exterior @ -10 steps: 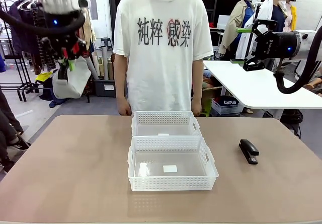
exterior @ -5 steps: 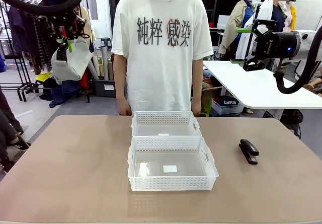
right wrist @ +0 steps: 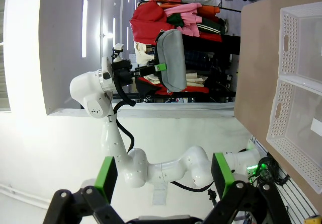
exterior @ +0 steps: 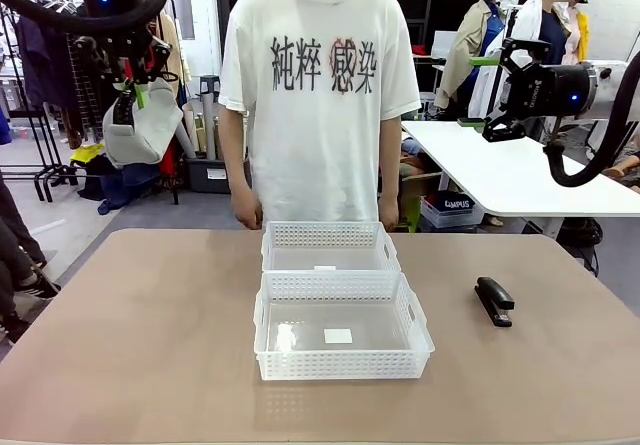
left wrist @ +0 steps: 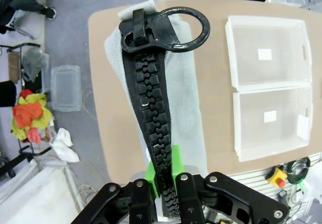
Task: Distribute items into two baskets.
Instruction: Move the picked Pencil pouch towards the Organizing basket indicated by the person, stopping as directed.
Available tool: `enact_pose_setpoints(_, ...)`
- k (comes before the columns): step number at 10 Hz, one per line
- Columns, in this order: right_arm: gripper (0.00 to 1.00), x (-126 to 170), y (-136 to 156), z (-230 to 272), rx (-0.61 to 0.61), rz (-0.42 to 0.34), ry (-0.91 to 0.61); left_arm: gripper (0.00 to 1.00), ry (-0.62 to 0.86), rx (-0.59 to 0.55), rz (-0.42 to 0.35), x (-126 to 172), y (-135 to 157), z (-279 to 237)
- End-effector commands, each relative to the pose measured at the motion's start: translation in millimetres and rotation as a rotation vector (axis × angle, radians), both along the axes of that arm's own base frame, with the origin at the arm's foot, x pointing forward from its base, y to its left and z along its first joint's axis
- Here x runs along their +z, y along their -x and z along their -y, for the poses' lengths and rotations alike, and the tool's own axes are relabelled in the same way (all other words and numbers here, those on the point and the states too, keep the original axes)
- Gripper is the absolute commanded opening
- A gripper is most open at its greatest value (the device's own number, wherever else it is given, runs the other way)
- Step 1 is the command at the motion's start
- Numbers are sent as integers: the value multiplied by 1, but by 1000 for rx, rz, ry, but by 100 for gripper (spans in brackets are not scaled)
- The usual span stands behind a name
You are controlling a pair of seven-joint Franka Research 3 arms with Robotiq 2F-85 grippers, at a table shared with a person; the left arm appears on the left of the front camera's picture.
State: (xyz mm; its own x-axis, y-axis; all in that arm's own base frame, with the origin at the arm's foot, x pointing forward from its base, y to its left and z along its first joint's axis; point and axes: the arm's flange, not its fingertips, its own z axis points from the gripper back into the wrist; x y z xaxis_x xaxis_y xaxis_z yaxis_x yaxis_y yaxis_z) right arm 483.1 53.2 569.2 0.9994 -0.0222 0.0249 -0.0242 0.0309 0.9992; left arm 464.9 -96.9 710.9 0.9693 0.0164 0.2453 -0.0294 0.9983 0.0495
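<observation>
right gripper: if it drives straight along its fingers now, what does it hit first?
Nothing near: the open right gripper points sideways above the table. Far off, roughly in line, hangs the grey pouch in the left gripper; depth unclear.

Garment workroom: clothes racks (exterior: 30,65), worktables (exterior: 500,170).

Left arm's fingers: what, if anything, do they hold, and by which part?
The grey fabric pouch, pinched on its black zipper along the top edge.

Bright even indoor light, faint shadow under the baskets (exterior: 340,363), wrist views bent at edges.
</observation>
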Motion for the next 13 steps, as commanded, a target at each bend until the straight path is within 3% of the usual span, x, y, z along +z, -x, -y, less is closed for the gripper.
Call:
enact_pose_setpoints(1,100,2,0,0,-2,3,1,0,1,10,2,1,4,-2)
enact_pose_setpoints(13,100,2,0,0,-2,3,1,0,1,10,2,1,4,-2)
